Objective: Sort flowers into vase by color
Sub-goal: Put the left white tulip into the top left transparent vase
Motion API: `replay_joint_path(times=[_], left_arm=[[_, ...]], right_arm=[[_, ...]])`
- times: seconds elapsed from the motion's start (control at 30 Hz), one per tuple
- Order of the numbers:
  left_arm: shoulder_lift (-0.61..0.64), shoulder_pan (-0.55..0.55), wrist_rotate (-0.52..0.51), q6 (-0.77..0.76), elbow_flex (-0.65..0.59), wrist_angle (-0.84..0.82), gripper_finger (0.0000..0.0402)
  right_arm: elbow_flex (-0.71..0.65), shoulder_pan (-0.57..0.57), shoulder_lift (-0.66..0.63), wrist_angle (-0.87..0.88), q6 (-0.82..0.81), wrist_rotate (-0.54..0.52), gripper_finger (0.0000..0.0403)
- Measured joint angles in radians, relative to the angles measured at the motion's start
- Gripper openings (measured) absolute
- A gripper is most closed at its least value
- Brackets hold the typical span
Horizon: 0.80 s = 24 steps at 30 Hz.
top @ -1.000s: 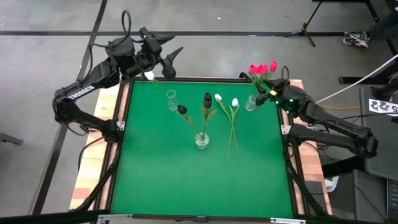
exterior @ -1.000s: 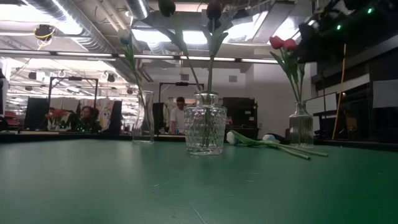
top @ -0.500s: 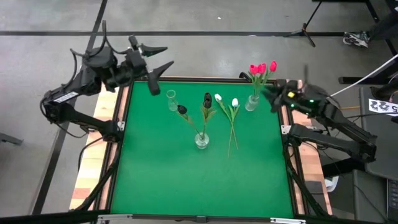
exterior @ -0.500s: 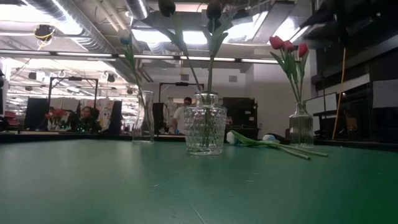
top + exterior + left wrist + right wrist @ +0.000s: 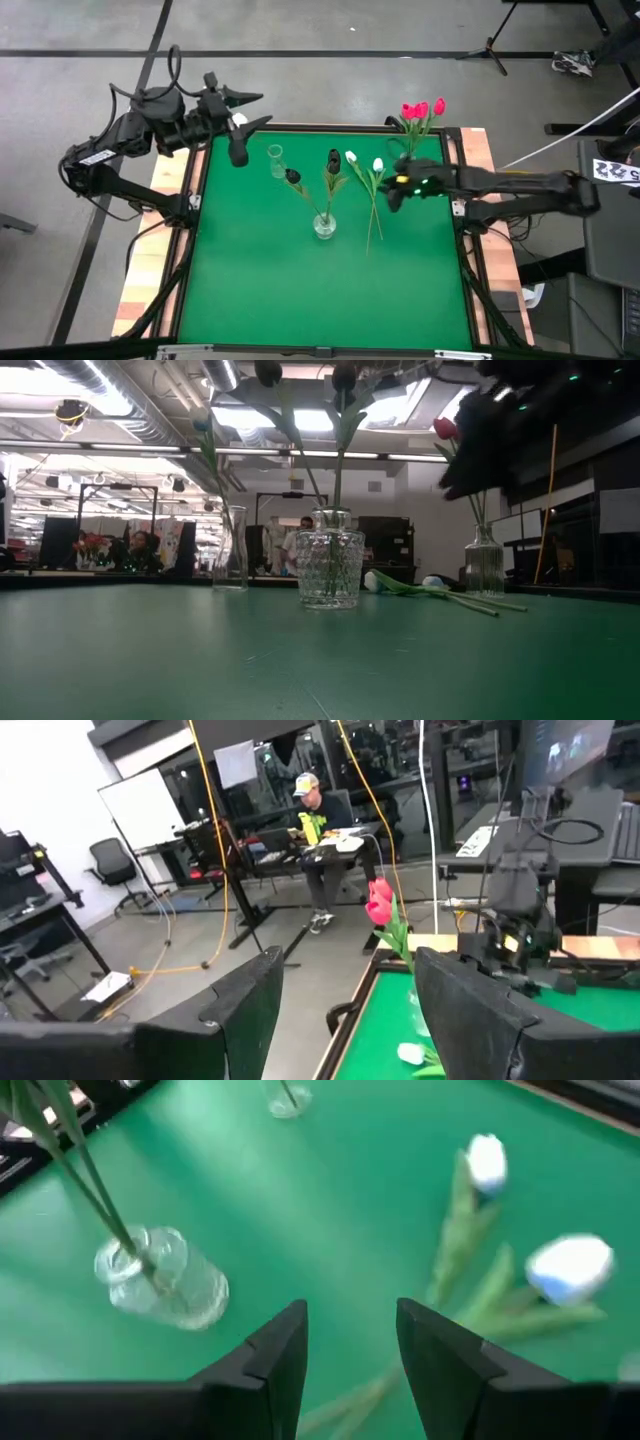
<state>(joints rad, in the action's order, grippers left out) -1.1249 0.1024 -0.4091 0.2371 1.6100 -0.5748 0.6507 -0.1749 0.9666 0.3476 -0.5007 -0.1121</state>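
Two white tulips [image 5: 372, 218] lie flat on the green mat, heads [image 5: 487, 1160] toward the far edge. My right gripper [image 5: 392, 195] hovers open just above them [image 5: 350, 1308]. A narrow glass vase [image 5: 275, 158] holds one white tulip, which leans toward the far left corner. A round glass vase [image 5: 324, 226] holds black tulips [image 5: 333, 158]. A small vase [image 5: 405, 165] at the far right holds pink-red tulips [image 5: 420, 108]. My left gripper [image 5: 262, 108] is open at the far left corner, with nothing between its fingers [image 5: 347, 960].
The mat's near half [image 5: 320, 290] is bare green. A raised dark rim [image 5: 190, 200] frames the table. In the low view the three vases stand in a row at the far side [image 5: 330, 565], and people sit in the room behind.
My right gripper has left the pink tulip vase, swung toward the table's left and near side, and come down over the two lying white tulips, fingers pointing down. My left arm has moved a little toward the near side, still by the far left corner. The flowers and vases have stayed put.
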Motion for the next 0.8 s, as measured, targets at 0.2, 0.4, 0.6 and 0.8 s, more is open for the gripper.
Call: replay_joint_path(times=[0.2,0.4,0.6,0.8], left_arm=[[-0.001,0.003,-0.081,-0.003,0.000,-0.039,0.0224],[-0.001,0.004,-0.120,-0.014,0.000,-0.051,0.0224],[-0.001,0.004,-0.120,-0.015,0.000,-0.051,0.0224],[-0.001,0.004,-0.161,-0.036,0.000,-0.094,0.0224]], right_arm=[[0.003,0.037,0.264,-0.112,-0.016,-0.054,0.0152],[0.004,0.030,0.409,-0.115,-0.045,-0.062,0.0152],[0.005,0.030,0.426,-0.117,-0.043,-0.140,0.0182],[0.005,-0.013,0.438,-0.153,-0.015,-0.170,0.0220]])
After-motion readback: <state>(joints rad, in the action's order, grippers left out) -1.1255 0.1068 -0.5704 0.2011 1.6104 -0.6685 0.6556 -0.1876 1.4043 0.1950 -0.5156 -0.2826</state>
